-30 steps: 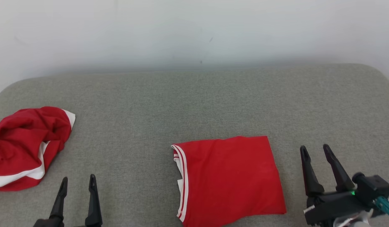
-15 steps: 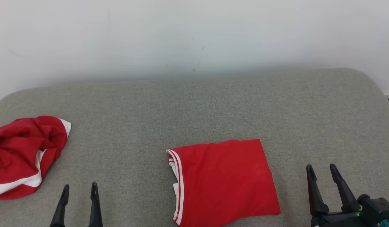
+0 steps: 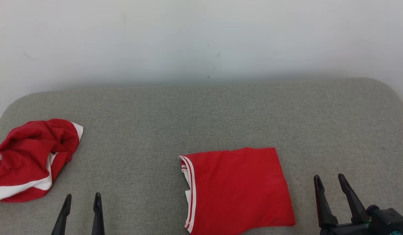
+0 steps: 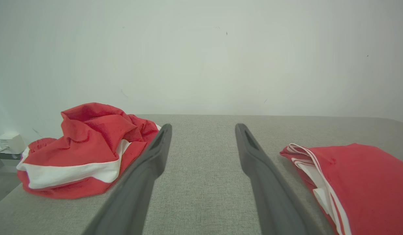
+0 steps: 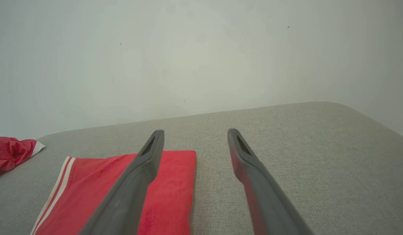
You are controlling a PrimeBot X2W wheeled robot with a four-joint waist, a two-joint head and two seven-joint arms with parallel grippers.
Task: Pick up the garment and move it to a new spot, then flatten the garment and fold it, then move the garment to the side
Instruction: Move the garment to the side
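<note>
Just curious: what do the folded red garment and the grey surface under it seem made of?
Folded red garment: soft matte cloth, perhaps cotton or polyester; it lies limp and flat. Grey surface: matte woven upholstery, judging by flecked weave and rounded edge.

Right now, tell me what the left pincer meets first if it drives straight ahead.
Nothing nearby: the open left pincer points between the crumpled garment and the folded garment, over bare grey cushion. The way looks free as far as the white wall, though depth is unclear.

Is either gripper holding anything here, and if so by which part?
Nothing is held. The left gripper and right gripper both stand open and empty, clear of the folded garment and the crumpled garment.
</note>
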